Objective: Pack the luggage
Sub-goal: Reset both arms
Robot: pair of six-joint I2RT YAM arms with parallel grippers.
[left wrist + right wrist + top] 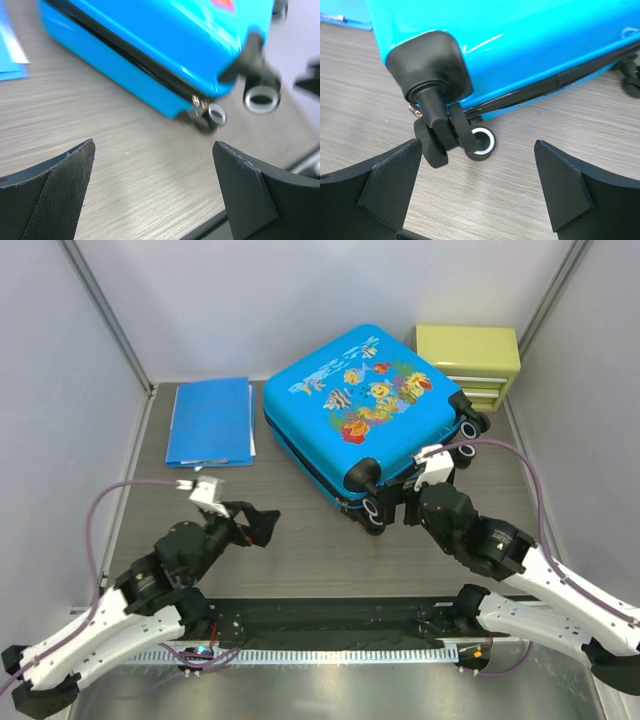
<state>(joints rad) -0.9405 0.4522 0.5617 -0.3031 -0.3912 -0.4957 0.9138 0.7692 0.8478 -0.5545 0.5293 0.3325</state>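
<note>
The luggage [370, 405], a bright-blue hard-shell case with cartoon fish prints, lies flat and zipped shut at the back middle of the table. Its small black wheels [372, 508] point toward the near right. My left gripper [260, 524] is open over bare tabletop, a short way to the left of the case. In the left wrist view the gripper [154, 162] holds nothing, and the luggage [150, 35] and its zipper pull [198, 102] lie ahead. My right gripper [403, 504] is open at the wheeled corner. In its own view the gripper [478, 161] is empty, with a caster wheel [432, 146] beside the left finger.
A flat blue folder [210, 422] lies at the back left. A yellow-green drawer box [470, 362] stands at the back right, close to the luggage. Pale walls enclose the table on three sides. A black strip [320, 625] runs along the near edge between the arm bases.
</note>
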